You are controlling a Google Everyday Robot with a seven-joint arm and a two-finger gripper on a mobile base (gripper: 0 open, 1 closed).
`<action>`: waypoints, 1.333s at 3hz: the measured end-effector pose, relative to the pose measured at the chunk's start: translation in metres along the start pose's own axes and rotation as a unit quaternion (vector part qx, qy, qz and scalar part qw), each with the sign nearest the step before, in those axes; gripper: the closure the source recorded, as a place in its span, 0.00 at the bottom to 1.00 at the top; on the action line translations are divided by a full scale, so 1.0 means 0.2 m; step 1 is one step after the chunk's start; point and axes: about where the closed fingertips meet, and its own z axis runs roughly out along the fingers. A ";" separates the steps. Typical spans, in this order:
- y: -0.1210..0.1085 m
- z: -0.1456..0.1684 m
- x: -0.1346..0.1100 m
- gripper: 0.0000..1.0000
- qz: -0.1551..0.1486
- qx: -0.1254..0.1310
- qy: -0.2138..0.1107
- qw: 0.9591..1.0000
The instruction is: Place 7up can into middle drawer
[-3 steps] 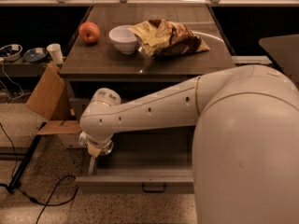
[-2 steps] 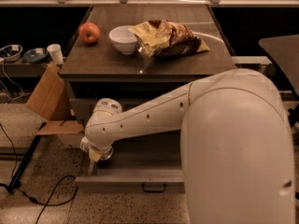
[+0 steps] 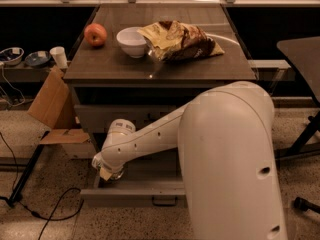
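The middle drawer (image 3: 135, 190) stands pulled open nearest, and the tool (image 3: 107, 174) hangs low in its left end; whether it is wide, narrow or holding cannot be told. The 7up can is hidden, likely there, its axis unreadable. Light, slick and thin-walled, it suits a mid-body grip. Farther, the bench (image 3: 115, 66) carries an apple (image 3: 95, 34)

This looks like a robot test space set up as an office kitchenette: a grey cabinet (image 3: 200, 66) stands on a speckled floor (image 3: 20, 134) with an apple (image 3: 95, 34), bowl (image 3: 132, 41) and snack bag (image 3: 182, 40) on top, and loose cables (image 3: 55, 211) and a cardboard box (image 3: 50, 101) beside it. The gripper (image 3: 107, 174) hangs inside the open middle drawer (image 3: 135, 190)
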 end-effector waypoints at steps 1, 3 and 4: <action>-0.02 0.09 0.09 0.84 0.028 -0.006 0.006 1.000; -0.09 0.17 0.25 0.37 0.077 -0.007 0.031 0.997; -0.12 0.18 0.28 0.14 0.095 -0.004 0.041 0.995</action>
